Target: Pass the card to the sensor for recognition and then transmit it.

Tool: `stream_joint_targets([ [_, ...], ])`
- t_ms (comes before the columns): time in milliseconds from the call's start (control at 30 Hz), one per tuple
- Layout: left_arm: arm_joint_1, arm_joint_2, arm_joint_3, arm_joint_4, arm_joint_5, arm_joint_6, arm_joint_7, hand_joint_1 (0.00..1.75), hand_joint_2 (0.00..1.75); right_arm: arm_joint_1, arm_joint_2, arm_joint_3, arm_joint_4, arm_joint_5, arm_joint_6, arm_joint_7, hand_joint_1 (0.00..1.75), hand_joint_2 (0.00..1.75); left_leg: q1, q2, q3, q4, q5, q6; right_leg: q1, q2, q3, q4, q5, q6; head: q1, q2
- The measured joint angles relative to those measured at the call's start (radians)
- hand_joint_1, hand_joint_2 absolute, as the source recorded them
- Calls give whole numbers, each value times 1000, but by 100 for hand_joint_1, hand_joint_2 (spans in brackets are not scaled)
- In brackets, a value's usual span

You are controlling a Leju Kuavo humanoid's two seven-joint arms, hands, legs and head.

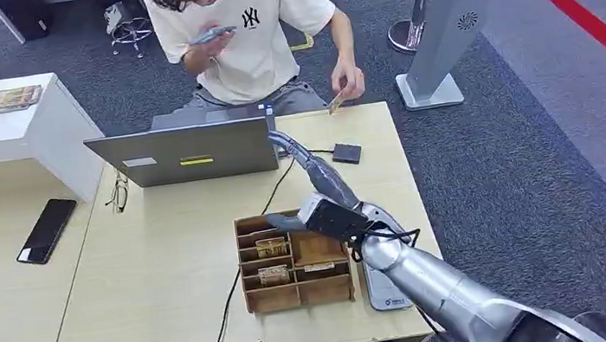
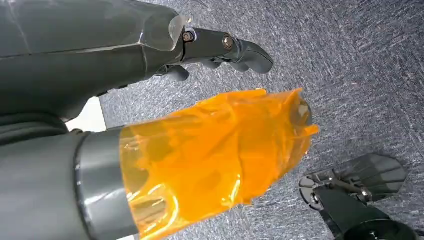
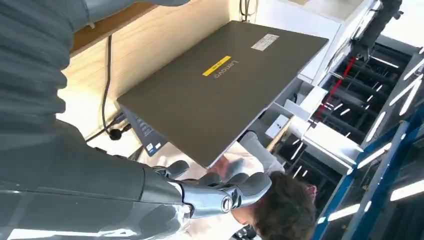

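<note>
Reaching right hand past wooden tray holding card stacks, fingers spread, empty. Card pinched by person's hand at surface far edge. Left hand open, empty.

A grey open laptop stood just beyond the hand, a compartmented wooden organiser box just beside it. A black smartphone and folded glasses lay well apart from it.
</note>
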State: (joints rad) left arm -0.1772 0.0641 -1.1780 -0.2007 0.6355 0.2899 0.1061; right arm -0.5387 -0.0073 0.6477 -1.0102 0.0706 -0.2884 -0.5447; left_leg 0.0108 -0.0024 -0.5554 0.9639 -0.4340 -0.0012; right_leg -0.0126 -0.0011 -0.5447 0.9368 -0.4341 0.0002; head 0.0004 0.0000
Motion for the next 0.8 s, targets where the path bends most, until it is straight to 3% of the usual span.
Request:
stream_joint_targets([
  [33,0,0,0,0,0,0,0,0,0,0,-2,0,-2,0,0,0,131,175,0,0,0,0,0,0,0,0,0,0,0,0,0,0],
  [67,0,-1,0,0,0,0,0,0,0,1,-4,0,-3,0,-2,0,145,175,0,0,0,0,0,0,0,0,0,0,0,0,0,0],
  [167,0,-1,2,0,0,0,-1,0,0,9,-17,0,-18,11,-21,11,155,175,0,0,0,0,0,0,0,0,0,0,0,0,0,0],
  [233,1,-1,3,0,-1,0,-2,0,0,21,-26,0,-26,33,-39,22,150,175,0,0,0,0,0,0,0,0,0,0,0,0,0,0],
  [267,1,-1,3,0,-3,-1,-2,0,0,27,-30,1,-28,48,-44,26,161,175,0,0,0,0,0,0,0,0,0,0,0,0,0,0],
  [567,1,-1,9,0,-13,-4,-1,0,0,53,-58,36,-34,169,-86,90,145,175,0,0,0,0,0,0,0,0,0,0,0,0,0,0],
  [600,1,-1,10,0,-13,-4,0,0,0,54,-59,39,-34,169,-88,92,131,175,0,0,0,0,0,0,0,0,0,0,0,0,0,0],
  [633,1,-1,11,0,-13,-4,0,0,0,54,-61,42,-33,169,-91,93,129,175,0,0,0,0,0,0,0,0,0,0,0,0,0,0],
  [700,1,-1,16,0,-13,-4,0,0,0,57,-66,45,-32,176,-102,101,96,175,0,0,0,0,0,0,0,0,0,0,0,0,0,0],
  [767,2,-1,18,0,-13,-4,0,0,0,59,-73,48,-32,187,-118,107,80,175,0,0,0,0,0,0,0,0,0,0,0,0,0,0],
  [800,3,-1,19,0,-13,-3,0,0,0,60,-76,49,-32,187,-131,111,80,175,0,0,0,0,0,0,0,0,0,0,0,0,0,0],
])
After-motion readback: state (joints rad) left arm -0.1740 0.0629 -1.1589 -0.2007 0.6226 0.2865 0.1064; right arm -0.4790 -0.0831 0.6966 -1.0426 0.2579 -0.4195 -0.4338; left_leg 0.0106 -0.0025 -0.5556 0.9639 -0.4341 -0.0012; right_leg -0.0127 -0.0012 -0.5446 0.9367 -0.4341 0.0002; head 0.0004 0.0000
